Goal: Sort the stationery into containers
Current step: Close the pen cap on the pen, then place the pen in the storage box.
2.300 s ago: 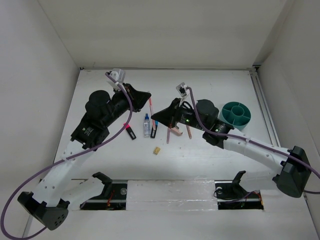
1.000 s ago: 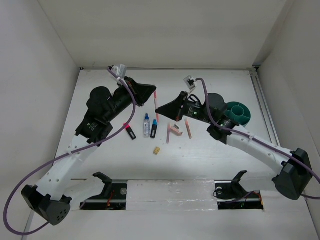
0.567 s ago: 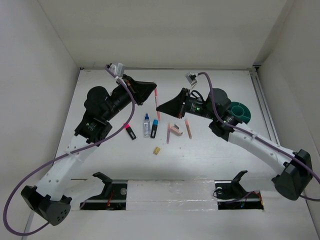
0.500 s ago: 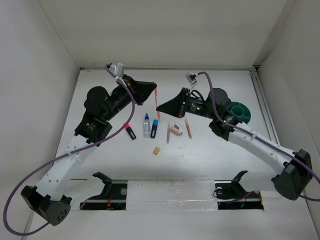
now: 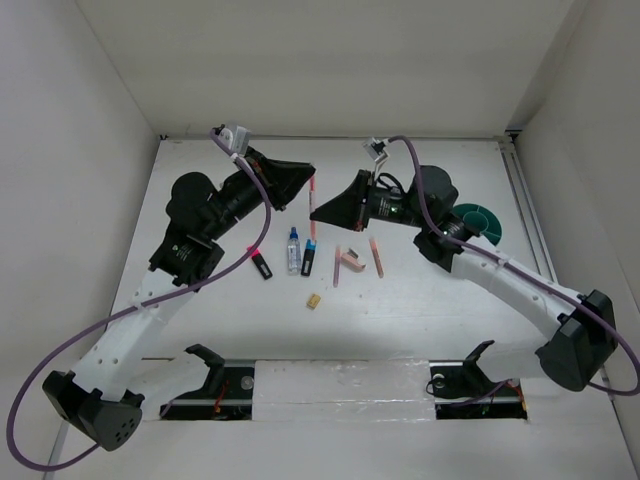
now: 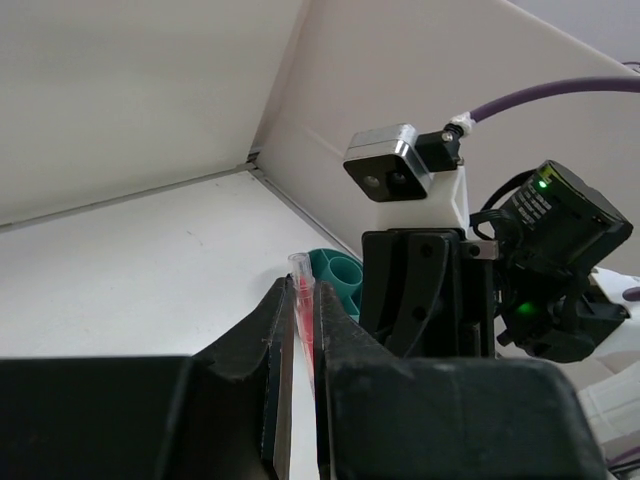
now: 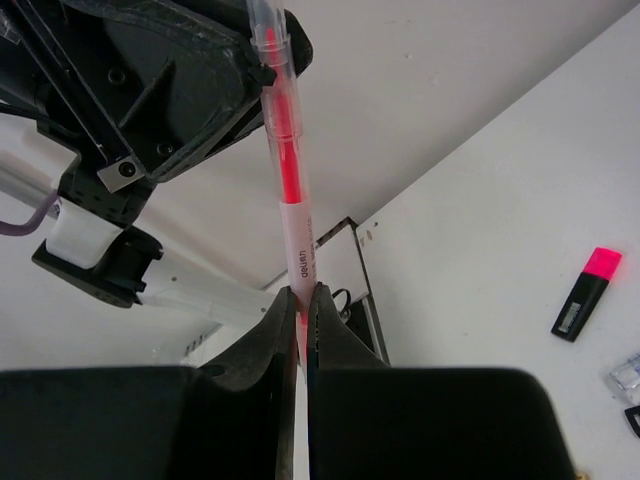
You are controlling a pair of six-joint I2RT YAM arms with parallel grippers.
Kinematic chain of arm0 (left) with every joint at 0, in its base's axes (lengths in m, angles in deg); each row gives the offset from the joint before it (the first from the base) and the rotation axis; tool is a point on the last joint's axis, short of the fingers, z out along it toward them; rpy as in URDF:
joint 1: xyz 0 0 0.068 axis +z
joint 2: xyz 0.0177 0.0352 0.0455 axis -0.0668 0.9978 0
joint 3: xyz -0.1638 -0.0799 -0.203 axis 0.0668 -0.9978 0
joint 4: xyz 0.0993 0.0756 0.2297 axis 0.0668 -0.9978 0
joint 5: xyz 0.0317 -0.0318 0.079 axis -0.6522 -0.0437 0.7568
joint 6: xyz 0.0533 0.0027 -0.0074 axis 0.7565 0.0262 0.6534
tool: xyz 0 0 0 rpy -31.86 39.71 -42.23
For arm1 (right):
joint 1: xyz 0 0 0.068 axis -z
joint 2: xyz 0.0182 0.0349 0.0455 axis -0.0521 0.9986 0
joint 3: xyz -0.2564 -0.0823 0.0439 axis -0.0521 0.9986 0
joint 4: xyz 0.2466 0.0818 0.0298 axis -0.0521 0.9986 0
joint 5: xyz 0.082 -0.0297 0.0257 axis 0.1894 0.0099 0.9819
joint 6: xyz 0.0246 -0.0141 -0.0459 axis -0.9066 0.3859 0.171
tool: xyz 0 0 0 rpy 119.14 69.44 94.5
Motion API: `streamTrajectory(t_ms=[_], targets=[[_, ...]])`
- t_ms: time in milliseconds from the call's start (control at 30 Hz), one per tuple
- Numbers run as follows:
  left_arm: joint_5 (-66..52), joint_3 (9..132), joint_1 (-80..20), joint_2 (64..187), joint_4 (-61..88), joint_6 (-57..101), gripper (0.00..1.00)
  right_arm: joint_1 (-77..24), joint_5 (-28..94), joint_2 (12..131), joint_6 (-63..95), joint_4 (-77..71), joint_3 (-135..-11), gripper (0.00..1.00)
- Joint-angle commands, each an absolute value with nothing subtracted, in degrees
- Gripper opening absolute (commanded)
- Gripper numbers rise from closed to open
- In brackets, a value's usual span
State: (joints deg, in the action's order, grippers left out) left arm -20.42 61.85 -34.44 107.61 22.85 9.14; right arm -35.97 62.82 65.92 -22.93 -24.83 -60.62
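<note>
A thin pink pen (image 5: 314,203) hangs in the air between both grippers. My left gripper (image 5: 306,181) is shut on its upper, capped end; the pen (image 6: 303,305) shows between those fingers. My right gripper (image 5: 316,214) is shut on its middle, which shows in the right wrist view (image 7: 287,190). On the table lie a pink-capped marker (image 5: 261,264), a clear blue-capped bottle (image 5: 293,250), a blue-capped marker (image 5: 308,258), two salmon pencils (image 5: 337,266), a pink block (image 5: 351,262) and a tan piece (image 5: 313,300). The teal cup (image 5: 482,224) stands at the right, partly hidden by my right arm.
White walls close in the table on the left, back and right. A rail runs along the table's right edge (image 5: 527,215). The pink-capped marker also shows in the right wrist view (image 7: 585,293). The teal cup also shows in the left wrist view (image 6: 338,274), behind the right gripper.
My right gripper has risen a little, still shut on the pen's middle. My left gripper has lifted the pen slightly toward the back.
</note>
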Motion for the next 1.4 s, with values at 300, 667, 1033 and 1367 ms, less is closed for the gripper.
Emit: streamTrajectory(t_ms=[300, 667, 1033, 1367], targets=[[-32.44, 60.55, -35.65, 109.85, 12.62, 10.09, 0.0, -30.33, 56.92, 63.99, -21.21, -34.8, -69.74, 0.0], [-30.52, 60.55, -35.65, 109.24, 12.53, 8.96, 0.0, -30.85, 57.53, 63.46, -20.59, -34.27, -69.12, 0.0], [-7.67, 59.77, -35.65, 97.12, 11.48, 5.18, 1.0, -38.58, 49.37, 67.23, -14.09, -30.32, -63.33, 0.0], [19.73, 64.12, -36.17, 97.78, -1.85, 3.85, 1.0, -36.05, 27.79, 64.0, -4.08, -23.65, -56.74, 0.0]])
